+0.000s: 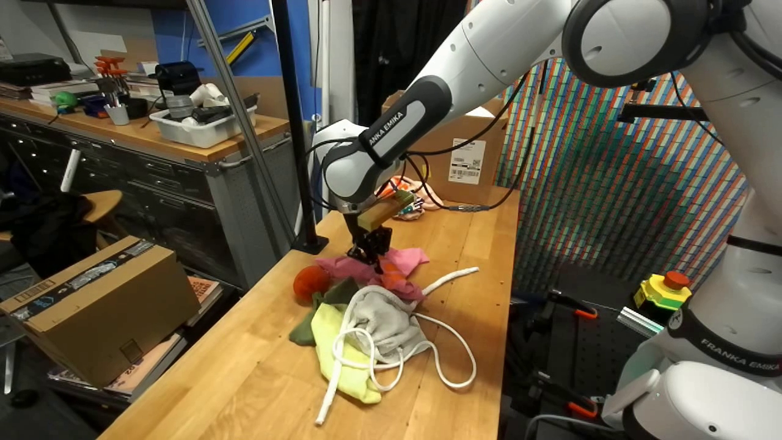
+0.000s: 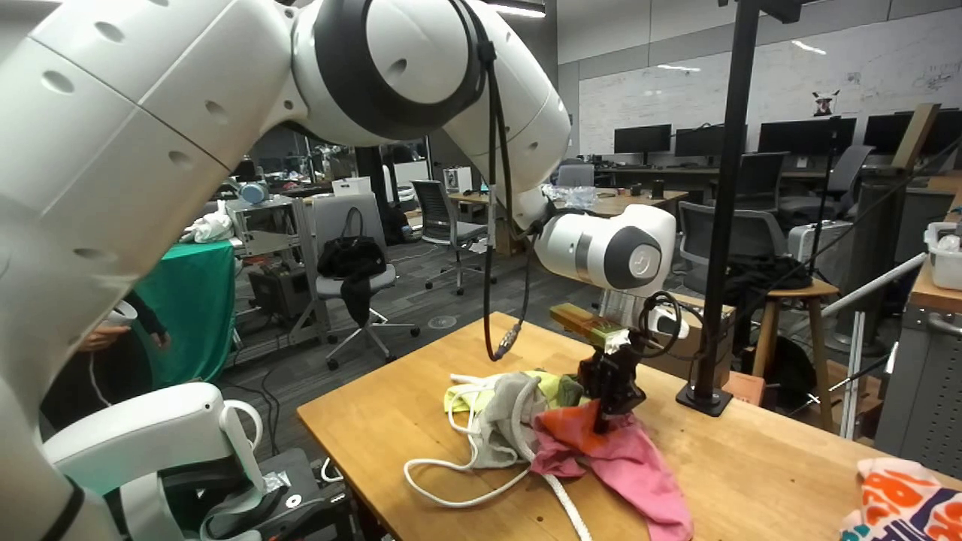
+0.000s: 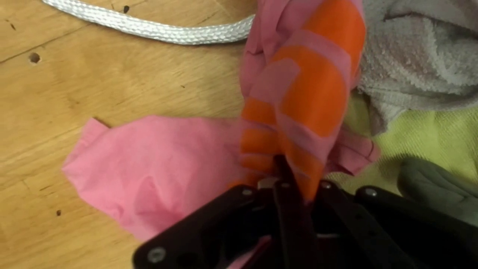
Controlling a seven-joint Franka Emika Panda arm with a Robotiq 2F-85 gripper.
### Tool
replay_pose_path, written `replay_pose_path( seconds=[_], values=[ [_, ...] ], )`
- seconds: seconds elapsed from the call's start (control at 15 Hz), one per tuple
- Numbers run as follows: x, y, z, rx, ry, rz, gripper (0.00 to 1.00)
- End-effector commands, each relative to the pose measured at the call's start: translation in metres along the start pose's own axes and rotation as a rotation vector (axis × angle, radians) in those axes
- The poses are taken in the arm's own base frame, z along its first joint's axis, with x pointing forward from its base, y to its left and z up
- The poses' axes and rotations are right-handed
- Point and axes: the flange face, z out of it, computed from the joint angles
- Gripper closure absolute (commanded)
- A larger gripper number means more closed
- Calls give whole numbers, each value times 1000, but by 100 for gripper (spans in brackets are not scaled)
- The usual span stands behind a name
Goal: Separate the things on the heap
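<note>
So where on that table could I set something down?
Bare wood lies between the pink cloth and patterned cloth, and between the yellow cloth and the table edge beside the brown box. It's crowded where white cord loops over grey cloth and the jaws seem to pinch pink cloth.

Crowded indoors, ceiling light on
In an exterior view, a whiteboard runs along the far wall, with monitors in a row below; chairs stand on a grey floor, one bearing a black bag, and a green cloth hangs to one side. In an exterior view, a blue panel rises behind a bench with dark drawers; a black curtain hangs beyond the table, a striped sheet along one side, and a carton sits at the far end.
</note>
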Motion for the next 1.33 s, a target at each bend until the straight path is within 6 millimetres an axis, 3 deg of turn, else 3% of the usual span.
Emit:
replay_pose_path(
  seconds=[0.0,0.2,0.6,0.87,1.27],
  values=[
    [1,-5,-13,-22,16,21,95],
    [-6,-13,-32,-43,38,18,95],
    [-28,-56,-93,-141,58,-35,95],
    [-42,-99,-135,-201,89,-77,95],
    [-79,-190,-187,-211,150,-123,95]
  ],
)
